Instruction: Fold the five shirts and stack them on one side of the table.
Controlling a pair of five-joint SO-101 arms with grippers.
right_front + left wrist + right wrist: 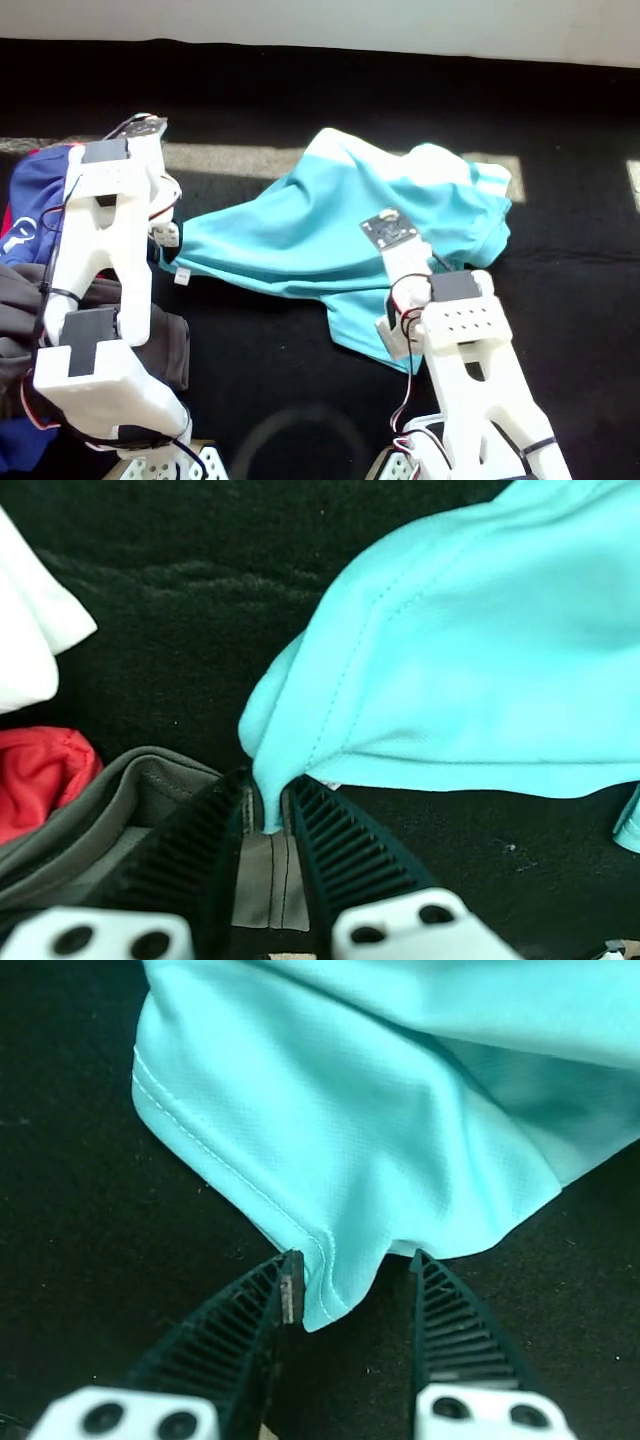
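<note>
A turquoise shirt (340,220) lies crumpled and spread across the middle of the black table. At the shirt's left corner, my left gripper (168,238) is shut on the fabric. The left wrist view shows a fold of the turquoise shirt (470,660) pinched between the ribbed fingers of the left gripper (268,805). My right gripper (393,340) is at the shirt's near corner. In the right wrist view the right gripper (352,1275) stands open, with the hem corner of the turquoise shirt (380,1110) hanging between its spread fingers.
A heap of other shirts sits at the table's left edge under the left arm: a blue shirt (35,200), a grey shirt (170,345), and in the left wrist view a red shirt (35,770) and a white shirt (25,630). Bare black table (280,400) lies in front.
</note>
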